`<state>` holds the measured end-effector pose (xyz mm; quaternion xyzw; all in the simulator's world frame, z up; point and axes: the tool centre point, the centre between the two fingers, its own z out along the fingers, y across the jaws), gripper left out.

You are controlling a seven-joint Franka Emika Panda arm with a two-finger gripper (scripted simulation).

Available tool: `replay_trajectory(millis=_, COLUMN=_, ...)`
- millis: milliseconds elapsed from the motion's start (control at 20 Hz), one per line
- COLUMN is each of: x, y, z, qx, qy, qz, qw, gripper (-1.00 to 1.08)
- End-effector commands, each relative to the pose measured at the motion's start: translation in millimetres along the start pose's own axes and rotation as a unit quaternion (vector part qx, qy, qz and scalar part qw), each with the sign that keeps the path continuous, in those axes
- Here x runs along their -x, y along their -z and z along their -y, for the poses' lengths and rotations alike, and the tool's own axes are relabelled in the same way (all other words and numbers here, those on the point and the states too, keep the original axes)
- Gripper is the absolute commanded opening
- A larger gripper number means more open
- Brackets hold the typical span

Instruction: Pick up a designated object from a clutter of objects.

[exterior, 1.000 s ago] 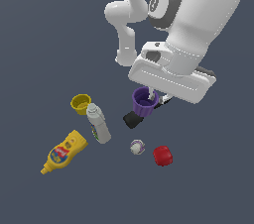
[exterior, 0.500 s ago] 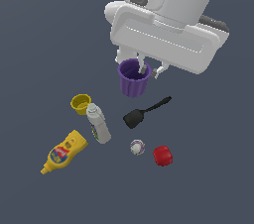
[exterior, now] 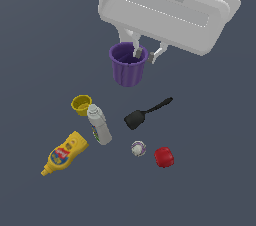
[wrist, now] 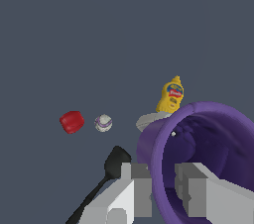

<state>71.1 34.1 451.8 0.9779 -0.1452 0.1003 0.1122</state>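
My gripper [exterior: 145, 52] is shut on the rim of the purple cup [exterior: 128, 65] and holds it upright, high above the floor. One finger is inside the cup, the other outside its wall. In the wrist view the ribbed purple cup [wrist: 198, 143] fills the near corner, pinched by the gripper [wrist: 162, 181]. The rest of the clutter lies on the floor below: the yellow cup [exterior: 81, 105], the white-grey bottle [exterior: 99, 125], the yellow mustard bottle [exterior: 64, 153], the black spatula [exterior: 145, 114], the small whitish ball [exterior: 138, 148] and the red object [exterior: 164, 156].
In the wrist view the red object [wrist: 72, 121], the ball [wrist: 103, 123], the spatula [wrist: 111, 166] and the mustard bottle [wrist: 171, 96] show below; the white-grey bottle [wrist: 151, 119] is mostly hidden behind the purple cup. The yellow cup is out of that view.
The gripper has risen with the purple cup in it, from beside the spatula to well above the floor and toward the exterior view's left. The other items have not moved.
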Motion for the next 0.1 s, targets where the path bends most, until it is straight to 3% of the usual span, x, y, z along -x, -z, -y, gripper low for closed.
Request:
replay_trajectory(millis=0, x=-1.7, y=3.7, z=-1.8, qx=0.0, qy=0.0, qz=0.0, qw=1.0, gripper=-1.0)
replay_trajectory(millis=50, x=-1.8, y=3.9, z=-1.9, qx=0.0, qy=0.0, qz=0.0, qw=1.0, gripper=-1.0)
